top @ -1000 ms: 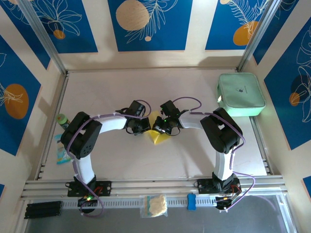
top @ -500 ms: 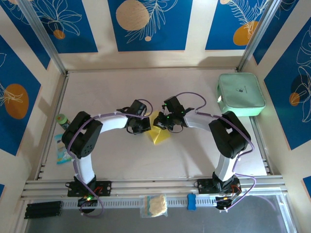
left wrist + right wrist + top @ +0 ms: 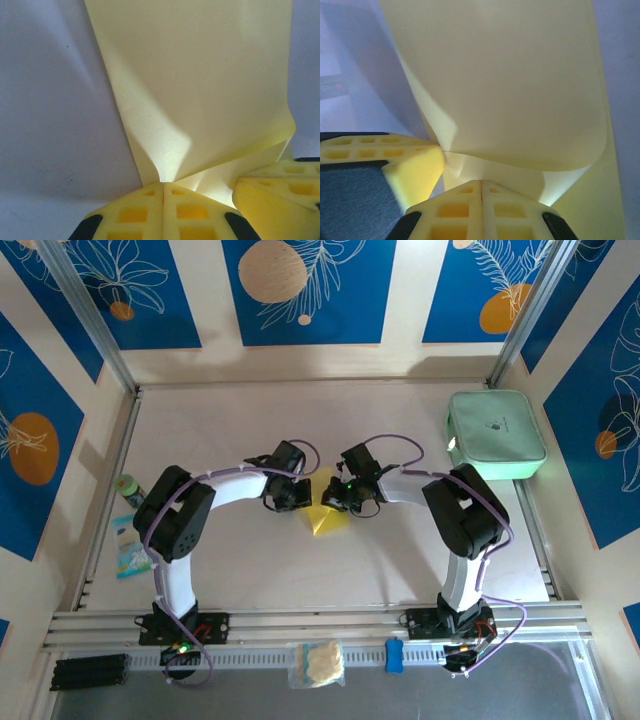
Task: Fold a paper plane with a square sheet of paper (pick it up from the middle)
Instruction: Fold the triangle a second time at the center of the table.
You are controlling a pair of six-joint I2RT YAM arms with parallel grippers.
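Mid-table, the sheet of paper (image 3: 325,519) is pinched from both sides: left gripper (image 3: 163,184) and right gripper (image 3: 481,181) each clamp a raised yellow edge (the two just beside each other). The mint-green case (image 3: 497,434) sits far right, well apart; a bagged cream wad (image 3: 318,663) lies at the near edge.

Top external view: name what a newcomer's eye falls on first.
The bright yellow paper at the middle of the table catches the eye first. The left tool and right tool meet over it, each shut on it. Next come the mint-green case at the far right corner and the blue leaf-print panels on the walls.
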